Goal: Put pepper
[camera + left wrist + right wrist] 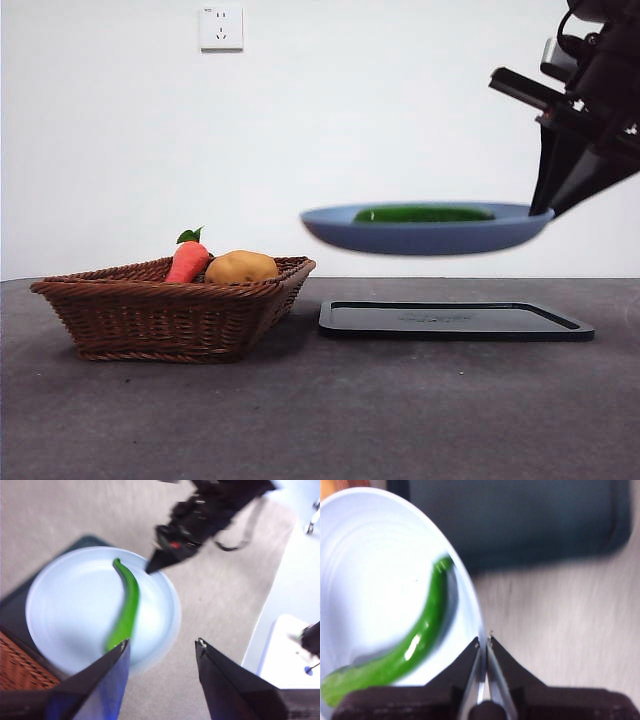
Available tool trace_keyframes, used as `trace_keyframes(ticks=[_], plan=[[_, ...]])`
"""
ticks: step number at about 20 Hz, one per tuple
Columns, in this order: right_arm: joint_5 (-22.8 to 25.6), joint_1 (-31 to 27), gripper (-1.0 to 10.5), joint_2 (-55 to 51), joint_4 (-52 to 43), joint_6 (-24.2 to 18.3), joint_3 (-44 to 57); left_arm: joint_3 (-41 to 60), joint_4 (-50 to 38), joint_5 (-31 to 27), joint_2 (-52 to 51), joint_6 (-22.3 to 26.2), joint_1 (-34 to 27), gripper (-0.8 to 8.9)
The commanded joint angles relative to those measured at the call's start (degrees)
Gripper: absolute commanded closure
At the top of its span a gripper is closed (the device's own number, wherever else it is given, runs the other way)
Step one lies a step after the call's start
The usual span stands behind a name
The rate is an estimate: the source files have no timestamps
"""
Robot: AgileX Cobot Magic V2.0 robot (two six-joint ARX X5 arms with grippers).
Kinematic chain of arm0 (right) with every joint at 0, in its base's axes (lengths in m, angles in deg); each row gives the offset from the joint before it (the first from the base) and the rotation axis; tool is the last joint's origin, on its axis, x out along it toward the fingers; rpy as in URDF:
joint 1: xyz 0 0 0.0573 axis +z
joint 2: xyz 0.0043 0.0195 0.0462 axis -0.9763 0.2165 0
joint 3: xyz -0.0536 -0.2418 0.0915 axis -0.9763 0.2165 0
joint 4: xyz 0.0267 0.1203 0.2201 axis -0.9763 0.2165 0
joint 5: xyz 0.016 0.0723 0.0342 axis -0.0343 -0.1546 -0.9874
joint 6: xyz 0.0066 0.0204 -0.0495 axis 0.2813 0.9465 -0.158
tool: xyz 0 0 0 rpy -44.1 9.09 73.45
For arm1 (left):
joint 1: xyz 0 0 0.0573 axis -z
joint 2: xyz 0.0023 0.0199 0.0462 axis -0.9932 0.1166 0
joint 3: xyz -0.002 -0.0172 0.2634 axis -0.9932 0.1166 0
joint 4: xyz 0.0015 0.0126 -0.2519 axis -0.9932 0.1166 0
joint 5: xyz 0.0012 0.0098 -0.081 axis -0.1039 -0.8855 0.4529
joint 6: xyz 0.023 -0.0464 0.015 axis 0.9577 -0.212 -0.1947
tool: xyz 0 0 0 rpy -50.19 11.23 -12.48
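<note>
The green pepper (pixel 423 214) lies in the blue plate (pixel 430 236), which hangs in the air above the black tray (pixel 455 320). My right gripper (pixel 548 208) is shut on the plate's right rim and holds it up; in the right wrist view its jaws pinch the rim (pixel 481 630) with the pepper (pixel 415 645) lying in the plate. The left wrist view looks down on the plate (pixel 75 600) and pepper (pixel 127 607) from above; my left gripper (pixel 162 650) is open and empty above the plate's edge.
A brown wicker basket (pixel 170 310) stands at the left with a red-orange carrot (pixel 187 260) and a tan potato (pixel 241 267) in it. The black tray lies flat on the grey table right of the basket. A white wall socket (pixel 221 27) is on the back wall.
</note>
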Motion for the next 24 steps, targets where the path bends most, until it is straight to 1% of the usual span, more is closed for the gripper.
trace_keyframes(ticks=[1, 6, 11, 15, 20, 22, 24], plan=[[0.0, -1.5, 9.4, 4.4, -0.4, 0.8, -4.9, -0.9, 0.8, -0.2, -2.5, 0.1, 0.5, 5.77], [0.0, -5.4, 9.4, 16.0, 0.5, 0.3, -14.5, -0.9, 3.4, -0.3, -7.8, 0.1, 0.5, 5.77], [-0.2, -7.3, 9.4, 26.6, -0.4, -0.8, -20.7, -0.9, 3.8, -0.3, -9.1, 0.1, 0.5, 5.77], [-0.2, -7.6, 9.4, 30.8, -2.4, -1.5, -21.0, -0.9, 3.8, -0.3, -9.0, 0.0, 0.5, 5.77], [-0.2, -7.6, 9.4, 31.7, -3.0, -2.2, -21.0, -0.9, 3.8, -1.4, -9.0, 0.0, 0.5, 5.77], [-0.2, -7.6, 8.7, 31.7, -2.5, -3.0, -21.0, -0.9, 3.8, -1.4, -9.0, 0.0, 0.5, 5.77], [-0.1, -7.6, 7.7, 31.6, -2.4, -3.4, -21.0, -0.9, 3.9, -1.4, -9.0, 0.0, 0.5, 5.77]])
